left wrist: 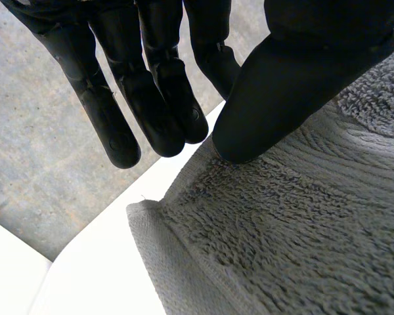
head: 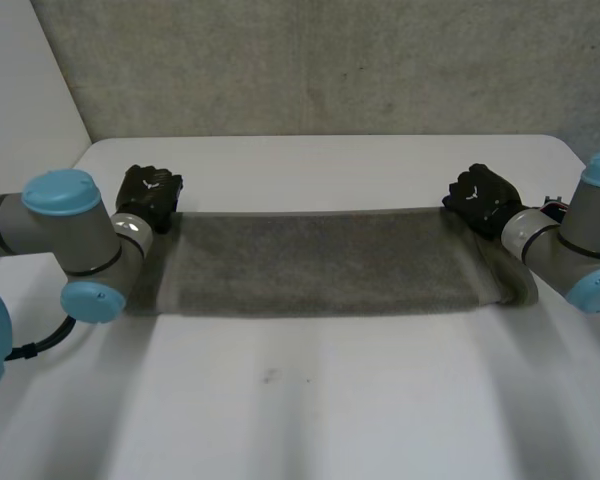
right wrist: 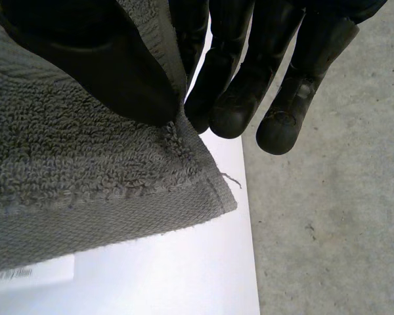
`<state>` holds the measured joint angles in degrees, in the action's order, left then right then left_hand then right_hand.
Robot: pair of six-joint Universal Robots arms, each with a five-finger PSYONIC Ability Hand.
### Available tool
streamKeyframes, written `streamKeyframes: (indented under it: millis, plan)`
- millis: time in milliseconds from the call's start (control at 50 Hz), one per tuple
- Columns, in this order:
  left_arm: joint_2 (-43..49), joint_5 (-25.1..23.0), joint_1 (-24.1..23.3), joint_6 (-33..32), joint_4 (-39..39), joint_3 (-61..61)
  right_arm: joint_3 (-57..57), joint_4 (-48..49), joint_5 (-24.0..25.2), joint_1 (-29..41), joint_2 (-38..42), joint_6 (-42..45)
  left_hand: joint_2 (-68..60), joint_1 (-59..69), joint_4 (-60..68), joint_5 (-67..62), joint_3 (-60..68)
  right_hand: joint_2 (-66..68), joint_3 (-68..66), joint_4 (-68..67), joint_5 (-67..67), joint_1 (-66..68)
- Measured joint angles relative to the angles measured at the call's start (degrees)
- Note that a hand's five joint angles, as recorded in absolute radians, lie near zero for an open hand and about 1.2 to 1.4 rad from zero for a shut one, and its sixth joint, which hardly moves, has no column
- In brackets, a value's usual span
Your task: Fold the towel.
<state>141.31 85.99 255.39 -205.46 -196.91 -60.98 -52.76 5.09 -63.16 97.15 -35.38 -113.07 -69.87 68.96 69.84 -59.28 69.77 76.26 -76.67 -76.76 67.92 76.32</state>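
Pinching far corners of towel (head: 320,262): left hand (left wrist: 289,79), right hand (right wrist: 111,65), thumbs on top in wrist views

There is one towel (head: 320,265), grey, and one white table (head: 310,400). The robot arms are two: one left arm (head: 50,235) and one right arm (head: 570,240). The black hands are also two, one left hand (head: 148,195) and one right hand (head: 483,197), so one hand for each arm. On the arms I count five light-blue caps (head: 60,190), three at the left arm and two at the right one. The towel carries one white label (right wrist: 29,272) and one loose thread (right wrist: 231,177) at its corner. Behind the table there is one grey wall (head: 330,70).
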Motion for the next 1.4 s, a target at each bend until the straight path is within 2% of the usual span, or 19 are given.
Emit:
streamKeyframes:
  millis: [40, 60, 80, 100, 120, 140, 160, 200, 220, 320, 440, 580, 680, 820, 1040, 1200, 1280, 1360, 1400]
  plan:
    - [1.06, 0.01, 0.01, -0.01, 0.12, 1.17, 1.98, -0.03, -0.24, 0.26, 1.50, -0.13, 0.00, 0.00, 0.00, 0.00, 0.00, 0.00, 0.00, 0.00, 0.00, 0.00]
    - [1.59, 0.02, 0.00, -0.02, 0.19, 1.71, 3.12, -0.02, -0.43, 0.38, 2.41, -0.19, 4.12, -4.78, -4.15, 3.82, -4.17, -4.46, 4.40, 4.48, -4.78, -4.40]
    - [1.96, 0.02, -0.05, -0.02, 0.24, 2.08, 4.08, -0.04, -0.56, 0.47, 3.21, -0.24, 15.58, -14.38, -15.63, 15.02, -15.48, -15.83, 15.46, 14.42, -14.92, -15.44]
    - [2.15, 0.02, -0.10, -0.02, 0.27, 2.23, 4.60, -0.03, -0.66, 0.52, 3.64, -0.27, 21.53, -21.55, -21.49, 20.97, -21.30, -22.85, 21.15, 21.20, -21.97, -22.46]
    - [2.41, 0.01, -0.23, -0.02, 0.32, 2.42, 5.43, -0.03, -0.85, 0.60, 4.37, -0.31, 34.64, -32.67, -33.12, 32.91, -32.69, -34.64, 33.86, 33.76, -35.40, -34.24]
    - [2.49, 0.00, -0.29, -0.02, 0.32, 2.49, 5.77, -0.01, -0.98, 0.64, 4.66, -0.34, 37.53, -35.35, -37.38, 37.41, -36.97, -39.10, 38.31, 37.08, -38.99, -38.73]
    - [2.57, -0.01, -0.46, -0.01, 0.32, 2.60, 6.42, 0.03, -1.25, 0.69, 5.19, -0.39, 51.26, -48.34, -49.68, 50.25, -50.49, -49.10, 48.33, 48.08, -51.01, -48.72]
    - [2.53, -0.01, -0.69, 0.01, 0.34, 2.63, 7.16, 0.08, -1.69, 0.74, 5.77, -0.54, 56.11, -55.18, -56.02, 54.69, -56.01, -60.53, 60.60, 60.34, -63.53, -60.29]
    - [2.45, -0.01, -0.76, 0.03, 0.35, 2.62, 7.29, 0.09, -1.82, 0.75, 5.82, -0.69, 56.71, -55.41, -56.58, 55.18, -56.53, -61.50, 61.80, 61.43, -64.32, -61.23]
    - [0.24, 0.08, -1.15, 0.27, 0.31, 2.47, 7.78, 0.18, -3.16, 0.83, 4.54, -4.70, 59.62, -58.29, -59.49, 57.31, -59.47, -61.94, 62.77, 62.01, -64.37, -62.78]
    - [-4.87, 0.20, -1.56, 0.67, 0.35, 0.87, 5.09, 0.11, -4.63, 0.70, -1.71, -14.82, 60.10, -58.82, -60.06, 57.59, -60.03, -61.94, 62.77, 62.01, -64.37, -62.82]
    - [-11.90, 0.18, -1.75, 1.46, 0.32, -5.26, -4.46, -0.31, -5.38, -0.07, -12.90, -24.59, 60.18, -58.94, -60.18, 57.73, -60.04, -61.94, 62.78, 62.01, -64.37, -62.93]
    - [-18.87, 0.06, -1.73, 4.24, 0.13, -13.90, -15.58, -1.04, -5.48, -1.08, -22.55, -30.70, 60.25, -58.94, -60.19, 57.75, -60.04, -61.94, 62.78, 62.01, -64.37, -62.94]
    - [-25.80, -0.08, -1.44, 9.35, 0.13, -23.67, -26.33, -4.12, -5.43, -3.59, -29.85, -38.34, 60.29, -58.94, -60.21, 57.77, -60.04, -61.94, 62.77, 62.01, -64.36, -62.91]
    - [-30.71, -0.28, -1.48, 13.60, -0.31, -32.77, -35.54, -6.16, -4.84, -7.95, -30.65, -42.39, 60.29, -58.94, -60.21, 57.78, -60.04, -57.87, 58.11, 58.36, -58.57, -57.64]
    - [-30.89, -0.30, -1.72, 14.28, -0.43, -34.33, -37.47, -2.83, -4.51, -9.10, -26.58, -41.87, 60.29, -58.94, -60.21, 57.78, -60.04, -43.65, 43.89, 44.36, -45.03, -43.59]
    - [-30.81, -0.32, -1.74, 14.27, -0.48, -34.35, -36.32, -1.34, -4.66, -9.77, -23.59, -41.55, 60.29, -58.94, -60.21, 57.79, -60.04, -25.25, 26.13, 26.27, -27.58, -25.70]
    - [-30.82, -0.32, -1.76, 14.24, -0.62, -34.36, -35.01, -0.83, -4.85, -10.56, -21.73, -40.98, 60.29, -58.94, -60.21, 57.79, -60.04, -20.27, 20.68, 20.72, -21.96, -19.98]
    - [-30.82, -0.34, -1.78, 14.22, -0.73, -34.40, -34.05, -0.82, -4.99, -11.29, -20.71, -40.27, 60.29, -58.94, -60.21, 57.79, -60.04, -5.91, 6.75, 6.57, -7.40, -5.75]
